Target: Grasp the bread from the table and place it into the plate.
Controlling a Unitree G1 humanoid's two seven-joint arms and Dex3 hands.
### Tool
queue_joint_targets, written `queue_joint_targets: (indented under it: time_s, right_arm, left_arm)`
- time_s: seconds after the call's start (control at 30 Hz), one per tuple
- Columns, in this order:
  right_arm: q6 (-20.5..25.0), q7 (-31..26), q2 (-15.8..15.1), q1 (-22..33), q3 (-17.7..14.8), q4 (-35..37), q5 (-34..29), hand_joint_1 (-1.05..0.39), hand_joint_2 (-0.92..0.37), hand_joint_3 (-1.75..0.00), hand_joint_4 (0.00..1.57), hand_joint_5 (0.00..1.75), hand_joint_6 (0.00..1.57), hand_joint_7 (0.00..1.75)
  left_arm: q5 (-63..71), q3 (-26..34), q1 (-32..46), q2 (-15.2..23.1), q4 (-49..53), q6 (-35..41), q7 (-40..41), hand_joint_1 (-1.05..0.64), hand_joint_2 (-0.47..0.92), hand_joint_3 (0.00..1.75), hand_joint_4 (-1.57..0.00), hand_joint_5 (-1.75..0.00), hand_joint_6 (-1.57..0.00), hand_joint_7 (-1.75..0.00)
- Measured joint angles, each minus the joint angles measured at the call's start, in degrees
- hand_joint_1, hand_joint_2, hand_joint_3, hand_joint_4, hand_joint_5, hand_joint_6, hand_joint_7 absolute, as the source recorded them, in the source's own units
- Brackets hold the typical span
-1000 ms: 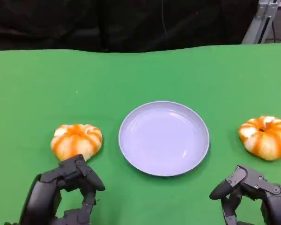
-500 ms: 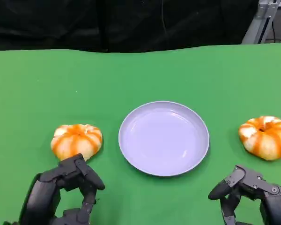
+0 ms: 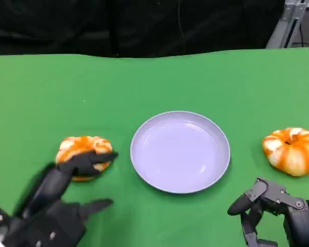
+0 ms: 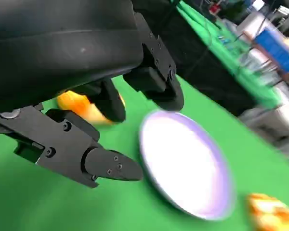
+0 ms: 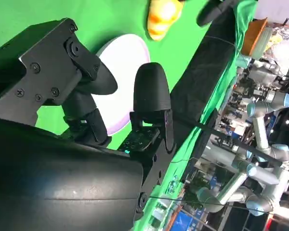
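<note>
Sitting bare on green table (image 3: 159,82), lavender plate (image 3: 180,152), bread (image 3: 84,153) beside it

The plate (image 3: 180,152) lies on the table (image 3: 41,98) between two breads (image 3: 293,150)

Green table (image 3: 154,82) bears plate (image 3: 180,152); two breads (image 3: 84,152) (image 3: 292,151).

Head cam looks down at green table (image 3: 154,82), plate (image 3: 180,152) centred. Left wrist cam sits low behind its fingers (image 4: 106,163), close to plate (image 4: 185,163). Right wrist cam, rolled sideways, shares the plate (image 5: 120,72).
</note>
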Motion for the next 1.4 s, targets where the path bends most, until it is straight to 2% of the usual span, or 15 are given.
queue_joint_targets:
  time_s: [0.1,0.23,0.57,0.73,0.93,1.07,1.13,1.17,1.2,1.23,1.27,1.3,1.33,1.37,1.4]
  right_arm:
    - [0.0,-0.2,0.0,-0.2,0.1,0.0,-0.2,0.08,-0.35,-1.31,0.82,1.68,0.79,1.29]
    - [0.1,-0.3,0.1,-0.3,0.4,0.0,-0.3,0.11,-0.35,-1.32,0.81,1.69,0.79,1.29]
    - [0.1,-0.3,0.1,-0.2,0.5,0.0,-0.2,0.09,-0.34,-1.32,0.81,1.70,0.78,1.29]
    - [0.1,-0.3,0.1,0.1,0.6,-0.2,-0.3,0.09,-0.34,-1.33,0.81,1.69,0.78,1.29]
    - [0.1,-0.3,0.1,0.4,0.5,-0.5,-0.3,0.09,-0.33,-1.33,0.81,1.70,0.78,1.29]
    - [0.1,-0.3,0.0,0.4,0.5,-0.5,-0.3,0.09,-0.33,-1.34,0.82,1.70,0.79,1.29]
    - [0.1,-0.3,0.0,0.4,0.5,-0.5,-0.3,0.10,-0.33,-1.34,0.82,1.70,0.79,1.29]
    - [0.1,-0.3,0.0,0.4,0.5,-0.5,-0.3,0.10,-0.33,-1.34,0.82,1.70,0.79,1.29]
    - [0.1,-0.3,0.0,0.4,0.5,-0.5,-0.3,0.10,-0.33,-1.34,0.82,1.70,0.79,1.28]
    - [0.1,-0.3,0.0,0.4,0.5,-0.5,-0.3,0.10,-0.33,-1.34,0.82,1.70,0.79,1.28]
    - [0.1,-0.3,0.0,0.5,0.5,-0.5,-0.4,0.10,-0.33,-1.34,0.82,1.70,0.79,1.28]
    - [0.1,-0.3,0.0,0.4,0.5,-0.5,-0.5,0.10,-0.33,-1.34,0.82,1.70,0.79,1.28]
    - [0.1,-0.3,0.0,0.4,0.5,-0.6,-0.5,0.09,-0.33,-1.34,0.82,1.70,0.79,1.28]
    - [0.1,-0.3,0.0,0.4,0.5,-0.6,-0.5,0.09,-0.33,-1.35,0.82,1.70,0.79,1.28]
    - [0.1,-0.3,0.0,0.4,0.5,-0.6,-0.5,0.09,-0.33,-1.34,0.82,1.70,0.79,1.28]
  left_arm:
    - [5.9,-1.1,-3.2,2.8,0.4,2.0,0.6,-0.39,0.92,0.04,-0.27,-0.42,-0.44,-0.01]
    - [14.7,-4.4,-8.4,5.5,4.8,2.3,3.9,-0.44,0.92,0.02,-0.21,-0.37,-0.39,0.00]
    - [28.0,-14.6,-20.0,5.7,17.6,11.0,5.3,-0.47,0.91,0.00,-0.15,-0.31,-0.31,0.00]
    - [30.4,-19.6,-25.5,4.1,26.4,13.7,5.7,-0.48,0.91,0.01,-0.15,-0.31,-0.32,-0.01]
    - [30.0,-23.3,-32.9,-0.1,42.8,15.6,9.1,-0.49,0.92,0.01,-0.20,-0.30,-0.35,-0.01]
    - [28.5,-24.8,-39.2,-2.7,55.0,14.5,11.7,-0.40,0.92,0.02,-0.34,-0.20,-0.41,-0.01]
    - [26.9,-25.0,-41.2,-3.2,59.2,13.2,12.6,-0.27,0.92,0.09,-0.64,-0.30,-0.64,-0.10]
    - [26.1,-24.9,-41.7,-3.3,60.5,12.0,13.5,-0.23,0.92,0.10,-0.77,-0.45,-0.78,-0.12]
    - [25.0,-24.7,-41.8,-3.2,61.5,10.4,15.0,-0.23,0.92,0.08,-0.84,-0.99,-0.99,-0.15]
    - [24.2,-24.4,-41.8,-3.2,62.6,8.4,17.1,-0.24,0.92,0.06,-0.84,-1.27,-1.07,-0.16]
    - [23.2,-24.1,-41.8,-3.1,63.6,6.3,19.4,-0.24,0.92,0.05,-0.83,-1.45,-1.13,-0.16]
    - [22.6,-24.0,-41.8,-2.9,64.4,4.5,21.2,-0.24,0.92,0.05,-0.83,-1.49,-1.14,-0.16]
    - [22.2,-24.0,-41.8,-2.8,65.2,3.1,22.6,-0.24,0.92,0.02,-0.82,-1.64,-0.94,-0.90]
    - [22.2,-24.1,-41.8,-2.7,65.7,2.1,24.4,-0.23,0.92,0.02,-0.82,-1.70,-0.74,-1.38]
    - [22.3,-24.4,-41.8,-2.6,66.1,1.1,26.3,-0.22,0.92,0.03,-0.80,-1.72,-0.65,-1.56]
